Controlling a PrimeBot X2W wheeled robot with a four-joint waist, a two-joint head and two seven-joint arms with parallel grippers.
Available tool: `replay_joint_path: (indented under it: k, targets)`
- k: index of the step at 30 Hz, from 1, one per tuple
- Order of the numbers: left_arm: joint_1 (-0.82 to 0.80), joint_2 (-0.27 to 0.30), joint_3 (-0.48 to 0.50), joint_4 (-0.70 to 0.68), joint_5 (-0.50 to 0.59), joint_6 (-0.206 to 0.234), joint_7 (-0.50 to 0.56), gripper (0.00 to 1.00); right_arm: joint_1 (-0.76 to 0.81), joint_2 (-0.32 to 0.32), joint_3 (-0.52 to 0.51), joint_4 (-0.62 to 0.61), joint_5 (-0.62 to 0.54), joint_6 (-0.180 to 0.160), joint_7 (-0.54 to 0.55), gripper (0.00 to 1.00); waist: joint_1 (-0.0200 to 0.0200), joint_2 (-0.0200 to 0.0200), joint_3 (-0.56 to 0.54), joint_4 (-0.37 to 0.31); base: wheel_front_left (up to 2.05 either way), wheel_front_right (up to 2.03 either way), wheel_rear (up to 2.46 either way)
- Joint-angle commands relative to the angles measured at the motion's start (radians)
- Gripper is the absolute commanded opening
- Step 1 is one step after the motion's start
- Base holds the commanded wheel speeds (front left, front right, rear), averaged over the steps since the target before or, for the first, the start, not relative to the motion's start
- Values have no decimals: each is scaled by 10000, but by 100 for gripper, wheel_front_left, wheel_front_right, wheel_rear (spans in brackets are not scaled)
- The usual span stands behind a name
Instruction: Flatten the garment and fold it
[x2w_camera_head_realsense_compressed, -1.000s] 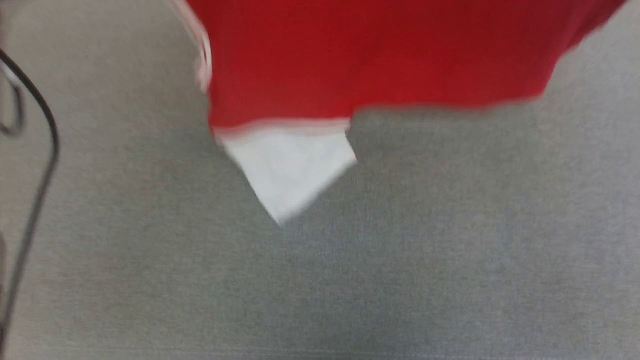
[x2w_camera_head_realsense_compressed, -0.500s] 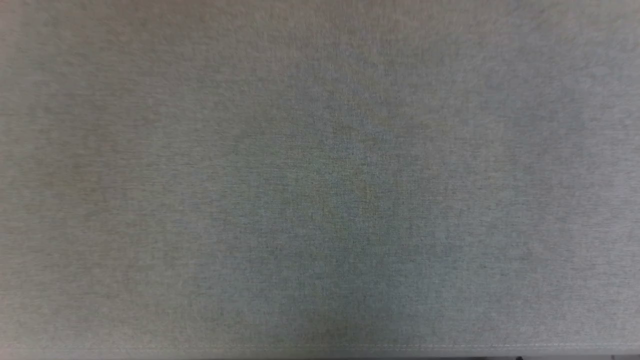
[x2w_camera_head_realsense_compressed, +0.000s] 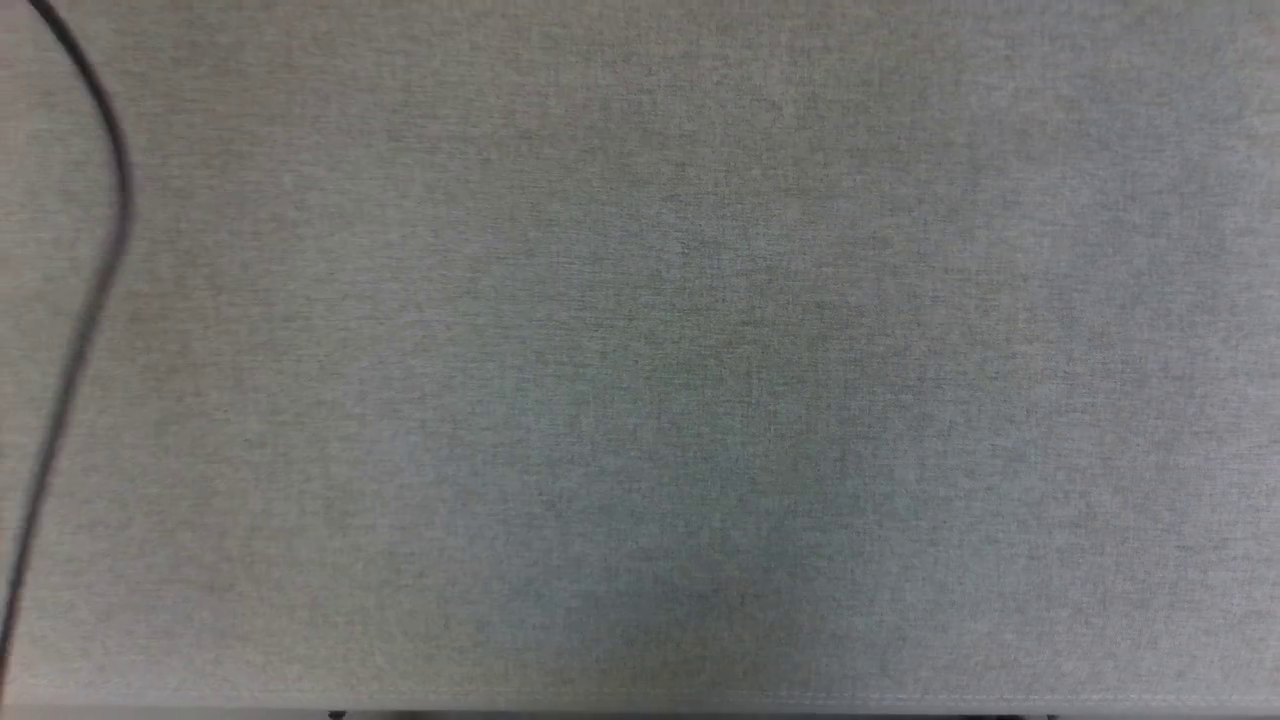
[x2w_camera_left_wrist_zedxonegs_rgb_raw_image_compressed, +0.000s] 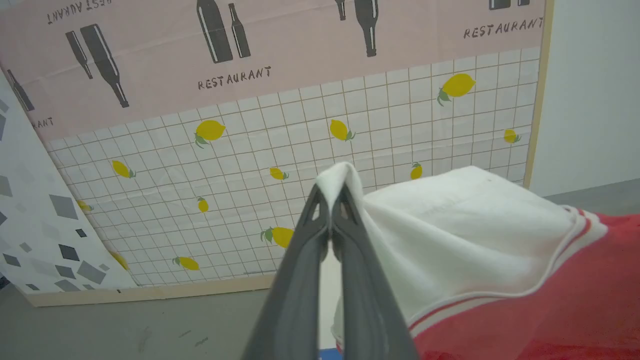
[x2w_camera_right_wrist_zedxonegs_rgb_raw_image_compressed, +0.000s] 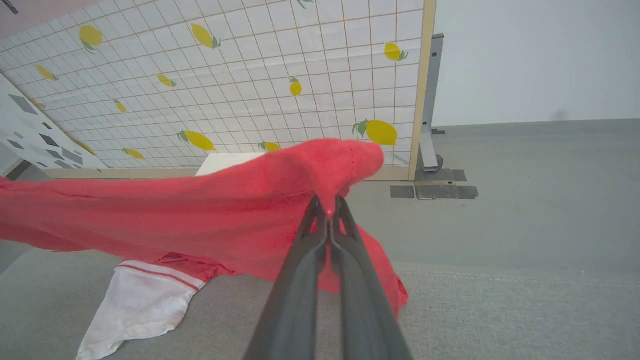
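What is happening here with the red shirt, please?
The robot holds the garment up with both arms. The left pincer is shut on a white sleeve, and the right pincer is shut on a red edge of the cloth. The shirt hangs stretched between them, while the other white sleeve lies on the grey surface. It is not yet flat or folded.
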Motion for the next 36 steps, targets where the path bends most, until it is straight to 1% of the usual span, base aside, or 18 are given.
replay_joint_path:
  k: [1, 5, 9, 11, 12, 14, 17, 20, 23, 26, 31, 36]
  targets:
    - [431, -63, -47, 133, -196, -114, -175, 0, 516, -105, 151, 12, 288, -11, -171, 0, -2, 0, -468, 213, 0, 0, 0]
    - [1826, -313, -193, 453, -485, -393, -765, 0, 2112, -336, 504, -55, 1208, -11, -511, 0, -2, 0, -1309, 418, 0, 0, 0]
    - [3663, -667, -260, 725, -935, -591, -1193, 0, 4098, -522, 870, -290, 2103, -11, -905, 0, -2, 0, -2466, 625, 0, 0, 0]
    - [4805, -887, -289, 744, -1223, -717, -1349, 0, 5329, -592, 1046, -498, 2613, -11, -1106, 0, -2, 0, -3149, 747, 0, 0, 0]
    - [5274, -959, -245, 713, -1364, -724, -1413, 0, 5837, -577, 1068, -595, 2845, -11, -1169, 0, -2, 0, -3412, 788, 0, 0, 0]
    - [6342, -1077, -311, 577, -1598, -879, -1481, 0, 6991, -635, 1255, -895, 3185, -11, -1226, 0, -2, 0, -3903, 859, 0, 0, 0]
    - [8069, -1191, -222, 228, -2083, -941, -1547, 0, 8720, -653, 1550, -1410, 3674, -11, -1331, 0, -2, 0, -4608, 883, 0, 0, 0]
    - [9615, -1209, -134, -233, -2560, -931, -1415, 0, 10083, -739, 1787, -1817, 3928, -11, -1366, 0, -2, 0, -5110, 848, 0, 0, 0]
    - [11195, -1173, -64, -886, -3068, -808, -992, 0, 11341, -821, 1796, -2137, 4182, -11, -1327, 0, -2, 0, -5476, 848, 0, 0, 0]
    - [12504, -1085, 6, -1609, -3520, -582, -459, 0, 12337, -978, 1788, -2429, 4199, -11, -1213, 0, -2, 0, -5698, 844, 0, 0, 0]
    - [14510, -813, 95, -2970, -4327, -41, 838, 0, 13870, -1181, 1465, -2953, 4133, -11, -831, 0, -2, 0, -5861, 859, 0, 0, 0]
    - [15971, -435, 82, -4302, -4927, 561, 2154, 0, 14899, -1410, 1269, -3387, 3759, -11, -220, 0, -2, 0, -5871, 771, 0, 0, 0]
